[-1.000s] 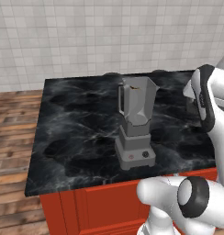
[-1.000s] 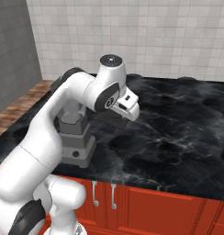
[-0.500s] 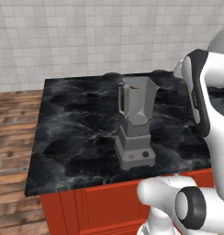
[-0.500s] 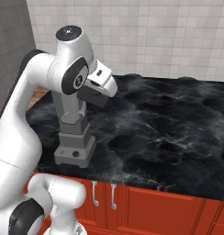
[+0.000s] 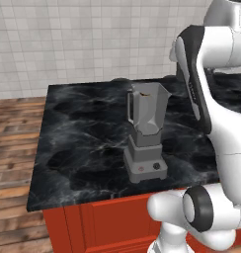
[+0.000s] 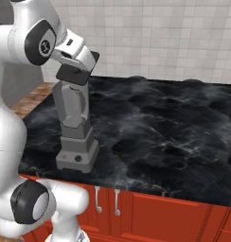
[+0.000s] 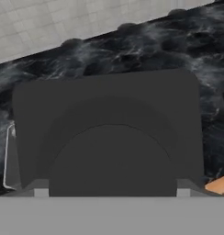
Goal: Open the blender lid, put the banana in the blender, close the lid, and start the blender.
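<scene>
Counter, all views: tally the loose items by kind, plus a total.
blender: 1
blender lid: 1
banana: 1
Total: 3

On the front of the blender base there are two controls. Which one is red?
The round button on the jar handle's side is red; the knob next to it is black.
</scene>
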Robot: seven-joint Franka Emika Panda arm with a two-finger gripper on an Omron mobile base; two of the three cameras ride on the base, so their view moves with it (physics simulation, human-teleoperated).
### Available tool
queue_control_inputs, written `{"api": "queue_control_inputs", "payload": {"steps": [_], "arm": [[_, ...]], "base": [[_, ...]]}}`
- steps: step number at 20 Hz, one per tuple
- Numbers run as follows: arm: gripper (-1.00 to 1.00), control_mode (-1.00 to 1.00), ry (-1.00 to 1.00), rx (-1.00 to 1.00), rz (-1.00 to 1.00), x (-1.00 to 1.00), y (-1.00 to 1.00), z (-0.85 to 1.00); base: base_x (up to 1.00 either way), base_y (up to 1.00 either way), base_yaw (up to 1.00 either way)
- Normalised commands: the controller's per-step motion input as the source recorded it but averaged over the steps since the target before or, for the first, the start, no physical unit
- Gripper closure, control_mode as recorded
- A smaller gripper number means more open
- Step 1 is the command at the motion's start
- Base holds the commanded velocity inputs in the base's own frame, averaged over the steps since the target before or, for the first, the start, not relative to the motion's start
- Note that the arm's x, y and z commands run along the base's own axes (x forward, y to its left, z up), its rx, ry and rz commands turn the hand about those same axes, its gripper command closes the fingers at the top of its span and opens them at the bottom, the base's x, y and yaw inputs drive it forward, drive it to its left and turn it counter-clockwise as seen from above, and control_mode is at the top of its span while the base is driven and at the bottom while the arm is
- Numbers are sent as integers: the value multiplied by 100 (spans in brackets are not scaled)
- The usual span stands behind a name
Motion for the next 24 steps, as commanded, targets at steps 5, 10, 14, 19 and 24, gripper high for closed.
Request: {"api": "queue_control_inputs", "payload": {"steps": [5,10,14,19,24], "arm": [[100,-100,15,0,2,22,62,2],[100,-100,19,0,6,30,47,-33],[100,-100,20,0,8,36,34,-41],[100,-100,21,0,9,28,27,-41],[100,-100,15,1,10,24,1,-16]], "base": [[0,0,0],[0,0,0],[0,0,0],[0,0,0],[0,0,0]]}}
